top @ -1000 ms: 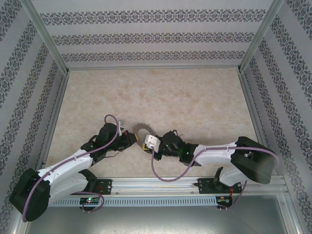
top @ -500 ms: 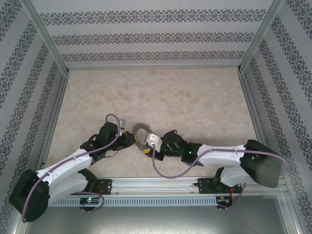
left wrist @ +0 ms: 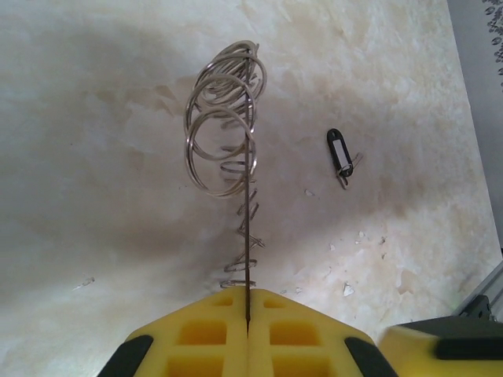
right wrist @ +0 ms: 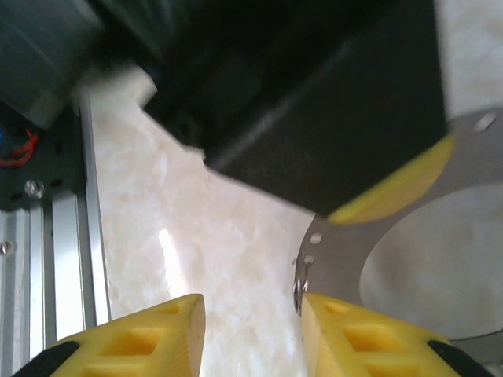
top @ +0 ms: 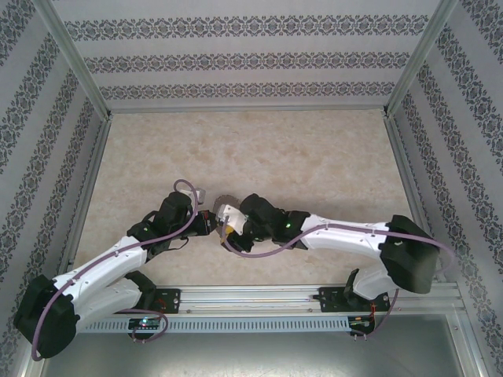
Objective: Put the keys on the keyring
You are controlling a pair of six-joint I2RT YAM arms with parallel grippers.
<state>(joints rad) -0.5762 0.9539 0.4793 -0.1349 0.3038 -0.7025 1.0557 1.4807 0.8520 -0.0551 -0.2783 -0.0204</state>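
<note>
- Since a second ago, the right arm [top: 346, 236] has swung toward 9 o'clock in the top view, bringing the right gripper [right wrist: 251, 323] up against the left one; its fingers, closed back then, now stand parted.
- At the left, the left gripper [left wrist: 248, 308] is clamped tight on the keyring [left wrist: 247, 224], which the left wrist view shows edge-on, rising toward 12 o'clock from between the yellow fingers [left wrist: 196, 338].
- Wire loops [left wrist: 224, 126] fan off the ring's far end, toward 11 o'clock, above the pale marbled surface [left wrist: 94, 157].
- Between the two arms in the top view, part of the grey ring peeks out at 12 o'clock of the meeting grippers.
- The right gripper is open, with bare surface showing between its fingers; the ring's flat rim lies just beside the finger at 3 o'clock, not between them.
- Farther right in the left wrist view, the key [left wrist: 339, 151] lies flat on the surface at 2 o'clock of the ring, apart from it and from both grippers.
</note>
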